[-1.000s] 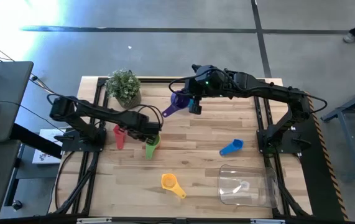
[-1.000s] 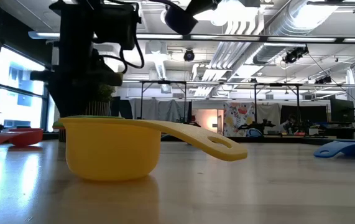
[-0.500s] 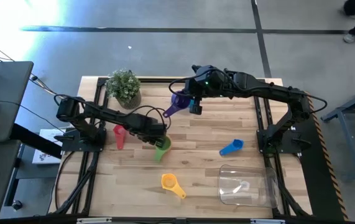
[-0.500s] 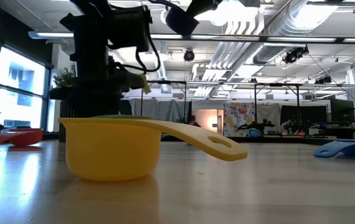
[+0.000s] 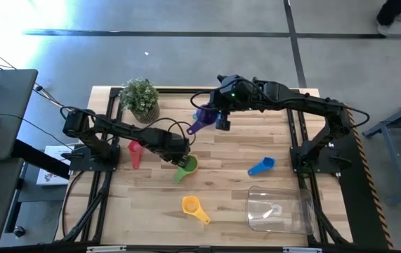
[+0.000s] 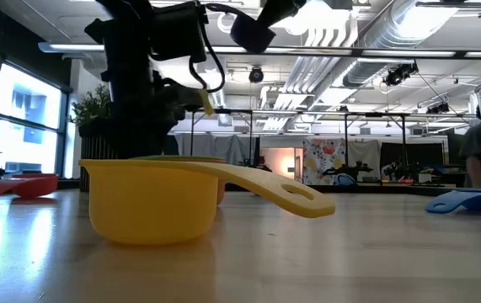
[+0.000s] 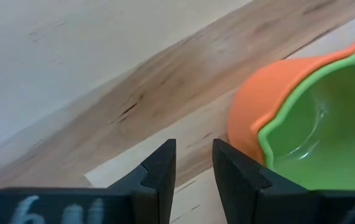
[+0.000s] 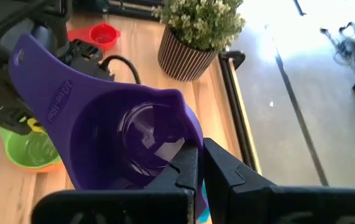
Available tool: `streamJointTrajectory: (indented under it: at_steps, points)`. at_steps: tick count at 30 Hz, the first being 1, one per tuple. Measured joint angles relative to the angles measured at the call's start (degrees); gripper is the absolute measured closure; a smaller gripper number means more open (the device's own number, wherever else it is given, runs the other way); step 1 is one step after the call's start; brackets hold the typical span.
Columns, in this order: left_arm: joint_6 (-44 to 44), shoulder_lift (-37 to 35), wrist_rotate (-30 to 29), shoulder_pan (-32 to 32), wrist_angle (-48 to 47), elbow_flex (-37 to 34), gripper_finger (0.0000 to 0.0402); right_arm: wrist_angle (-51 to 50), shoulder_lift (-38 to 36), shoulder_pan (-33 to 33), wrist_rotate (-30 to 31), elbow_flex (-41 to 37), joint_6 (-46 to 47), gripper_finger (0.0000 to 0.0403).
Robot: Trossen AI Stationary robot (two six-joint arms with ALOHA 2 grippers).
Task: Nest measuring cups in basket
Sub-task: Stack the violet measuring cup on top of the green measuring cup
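My left gripper [image 5: 178, 150] [image 7: 194, 167] stands low over the table's middle left, fingers almost together with only bare wood between them. Beside it a green cup [image 5: 187, 166] [image 7: 319, 127] sits nested in an orange cup [image 7: 256, 118] on the table. My right gripper [image 5: 218, 118] [image 8: 200, 165] is shut on a purple cup [image 5: 199, 121] [image 8: 127, 134], held above the far middle of the table. A yellow cup [image 5: 194, 209] [image 6: 152, 202], a blue cup [image 5: 261, 166] and a red cup [image 5: 135, 154] lie on the table. The clear basket [image 5: 279, 209] stands near right. My left gripper has the outer side of one finger [image 7: 242, 177] next to the orange cup's wall [image 7: 244, 138]; I cannot tell whether they touch. The nested cups stand on the table. My right gripper pinches the purple cup's bowl rim [image 8: 189, 140] between its two fingers, opposite the handle [image 8: 37, 74]. The cup is lifted clear of the table and tilted, its handle pointing away from the gripper.
A potted plant [image 5: 140, 98] stands at the far left of the table. The arm bases [image 5: 91, 151] [image 5: 312, 154] stand at the left and right edges. Bare wood lies between the yellow cup and the basket.
My left gripper has gone toward the table's right edge, low over the wood. The green and orange cups have slid along the table the same way and turned, the handle now slanting toward the near left.
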Motion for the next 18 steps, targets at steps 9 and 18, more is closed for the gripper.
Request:
streamJointTrajectory:
  at_steps: [9, 18]
  points:
    - [6.5, -4.3, -3.1, 2.4, -10.6, 6.3, 0.0321, -7.0, -0.7, 0.5, -1.0, 0.0, 6.8, 0.0402]
    - [12.5, -13.7, -5.2, 6.7, -13.5, 8.9, 0.0323, -9.3, 0.7, 3.7, -6.6, -0.2, 13.6, 0.0402]
